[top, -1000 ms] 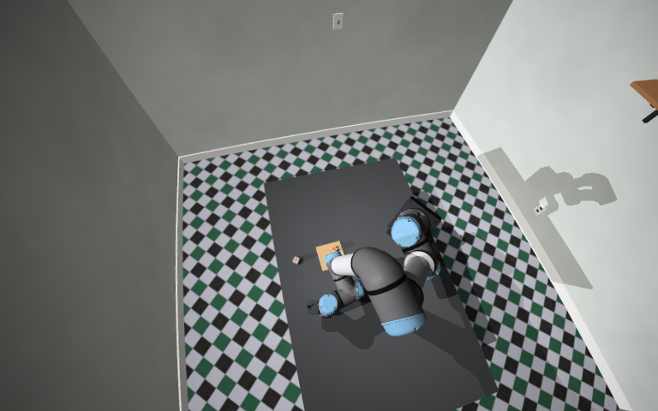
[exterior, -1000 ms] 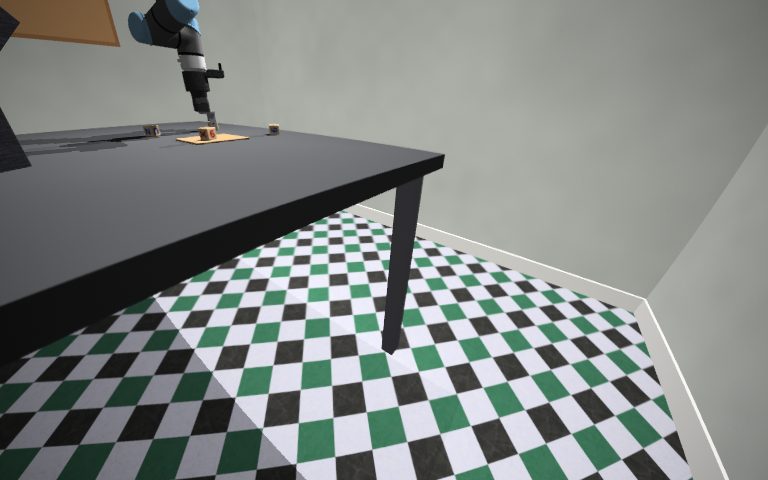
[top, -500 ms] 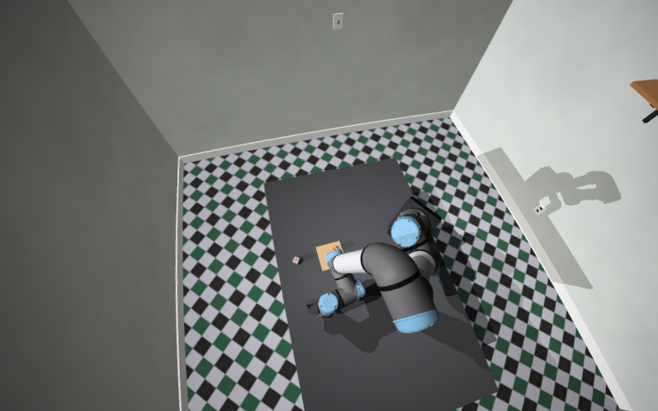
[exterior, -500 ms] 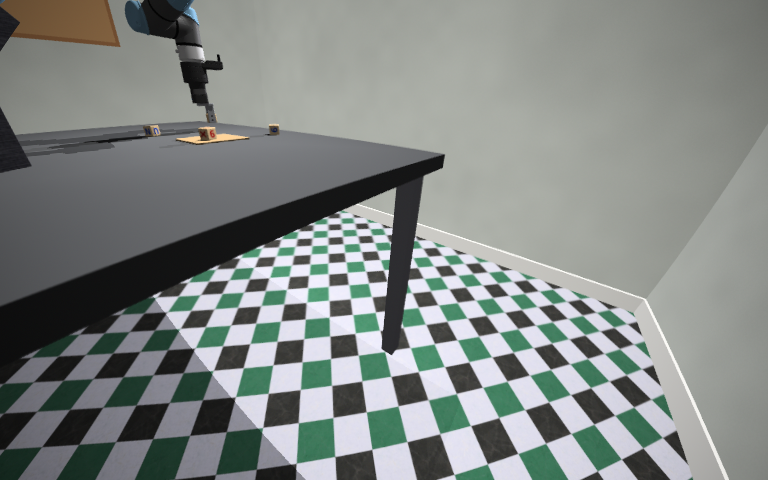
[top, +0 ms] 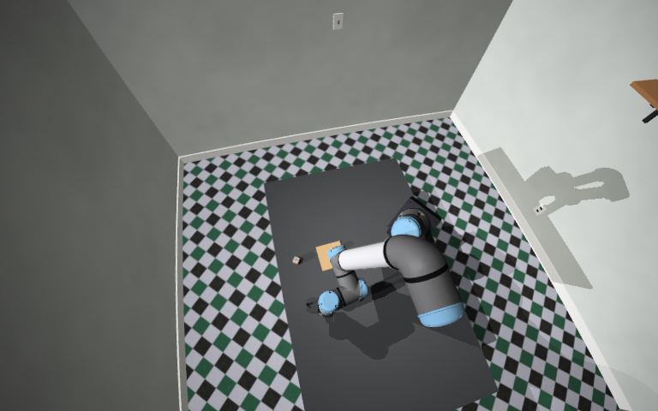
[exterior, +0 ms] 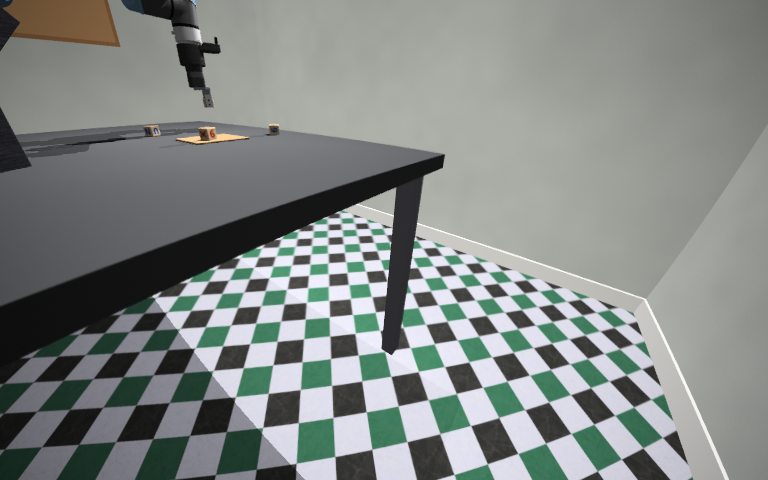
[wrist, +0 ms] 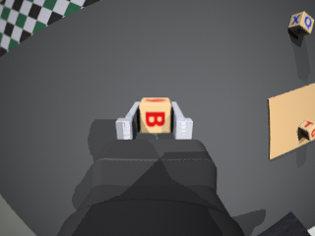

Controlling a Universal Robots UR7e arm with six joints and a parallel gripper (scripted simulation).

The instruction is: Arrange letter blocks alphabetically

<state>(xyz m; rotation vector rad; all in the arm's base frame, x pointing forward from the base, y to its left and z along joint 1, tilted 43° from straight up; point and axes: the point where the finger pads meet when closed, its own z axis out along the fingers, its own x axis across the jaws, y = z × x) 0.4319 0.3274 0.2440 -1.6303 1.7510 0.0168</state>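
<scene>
1. The gripper (wrist: 156,126) grips a tan wooden block with a red B (wrist: 156,117) between its two light grey fingers, pads on the block's left and right faces. In the exterior view the gripper (exterior: 207,100) hangs in the air well above the dark table (exterior: 294,169), so this block is off the surface.
2. The B block's face toward the wrist camera has a paler border around the red letter, which reads upright there.
3. The tan mat (wrist: 286,126) lies flat on the table; in the top view the mat (top: 324,253) sits partly under the arm's forearm, nearer the table's left long edge than its right.
4. A block with red markings (exterior: 207,133) stands on the mat.
5. A block with blue letters, X and Q readable (wrist: 301,24), rests on the bare table off the mat, close to the table's edge (top: 296,259).
6. Another block with blue marks (exterior: 151,130) lies on the table beside the mat, on its other side.
</scene>
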